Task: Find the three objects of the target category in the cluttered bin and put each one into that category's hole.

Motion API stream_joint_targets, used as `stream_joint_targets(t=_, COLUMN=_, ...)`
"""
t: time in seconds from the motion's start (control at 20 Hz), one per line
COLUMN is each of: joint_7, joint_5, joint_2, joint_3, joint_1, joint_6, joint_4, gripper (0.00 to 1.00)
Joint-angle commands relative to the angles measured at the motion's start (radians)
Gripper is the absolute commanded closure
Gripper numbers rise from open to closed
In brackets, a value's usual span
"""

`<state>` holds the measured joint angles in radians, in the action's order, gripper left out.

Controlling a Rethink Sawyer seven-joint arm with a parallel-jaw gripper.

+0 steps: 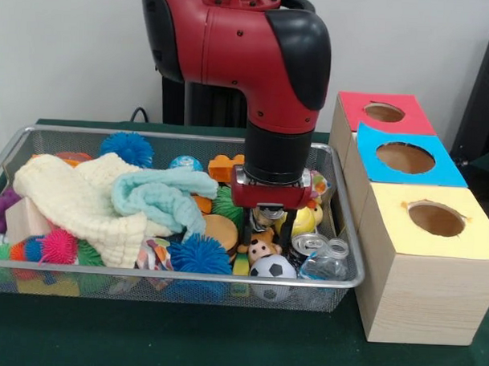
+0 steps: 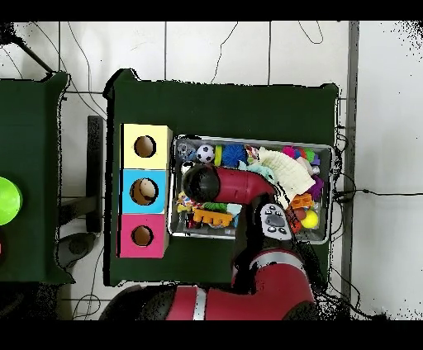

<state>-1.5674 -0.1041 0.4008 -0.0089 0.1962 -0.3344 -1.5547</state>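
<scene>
Three boxes stood in a row beside the wire-mesh basket [image 1: 176,287]: a red-topped box [image 1: 383,114], a blue-topped box [image 1: 406,159] and a yellow-topped box [image 1: 433,226], each with a round hole in its lid. The basket sat on a dark green table [image 1: 223,343] and was crowded with toys and cloth.

The red and black arm [image 1: 273,63] came down into the basket's end nearest the boxes. Its gripper [image 1: 267,226] hung low among the clutter, the dark fingers [image 1: 247,231] reaching down just above a small brown-and-white animal figure [image 1: 261,249]. The jaws were wide apart, but whether they were clamped on anything could not be told, since the toys crowded round them. A yellow duck [image 1: 304,220] lay just beside the gripper, on the side towards the boxes, partly hidden by the wrist.

In front of the brown-and-white figure, against the near wall, rested a small soccer ball [image 1: 272,268]. Beside it lay a metal can [image 1: 310,246] and a clear plastic bottle [image 1: 326,264]. A blue spiky ball [image 1: 200,255] sat next to the soccer ball, and another blue spiky ball [image 1: 127,147] sat at the far wall. A cream knitted cloth [image 1: 79,201] and a pale blue cloth [image 1: 160,196] covered much of the middle. A pink spiky ball [image 1: 59,246] lay near the far end from the boxes.

From overhead, the arm covered the basket's half nearest the boxes.
</scene>
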Motion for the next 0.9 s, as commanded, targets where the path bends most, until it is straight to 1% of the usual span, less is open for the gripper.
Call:
stream_joint_targets(t=0.05, joint_7=-0.221, joint_5=-0.002, joint_2=-0.059, joint_3=-0.039, joint_1=-0.067, joint_6=0.094, joint_4=0.019, gripper=0.00)
stream_joint_targets(t=0.25, joint_7=-0.199, joint_5=0.005, joint_2=-0.074, joint_3=-0.065, joint_1=-0.074, joint_6=0.096, joint_4=0.030, gripper=0.00)
stream_joint_targets(t=0.35, joint_7=-0.190, joint_5=0.010, joint_2=-0.082, joint_3=-0.059, joint_1=-0.067, joint_6=0.100, joint_4=0.030, gripper=0.00)
stream_joint_targets(t=0.4, joint_7=-0.180, joint_5=0.014, joint_2=-0.086, joint_3=-0.055, joint_1=-0.064, joint_6=0.102, joint_4=0.030, gripper=1.00)
stream_joint_targets(t=0.5, joint_7=-0.163, joint_5=0.007, joint_2=-0.085, joint_3=-0.045, joint_1=-0.056, joint_6=0.090, joint_4=0.031, gripper=1.00)
stream_joint_targets(t=0.7, joint_7=-0.174, joint_5=0.021, joint_2=-0.081, joint_3=-0.048, joint_1=-0.062, joint_6=0.082, joint_4=0.034, gripper=1.00)
stream_joint_targets(t=0.85, joint_7=-0.157, joint_5=0.026, joint_2=-0.041, joint_3=-0.039, joint_1=-0.060, joint_6=0.032, joint_4=0.029, gripper=1.00)
stream_joint_targets(t=0.9, joint_7=-0.150, joint_5=0.024, joint_2=-0.018, joint_3=-0.032, joint_1=-0.054, joint_6=0.022, joint_4=0.009, gripper=1.00)
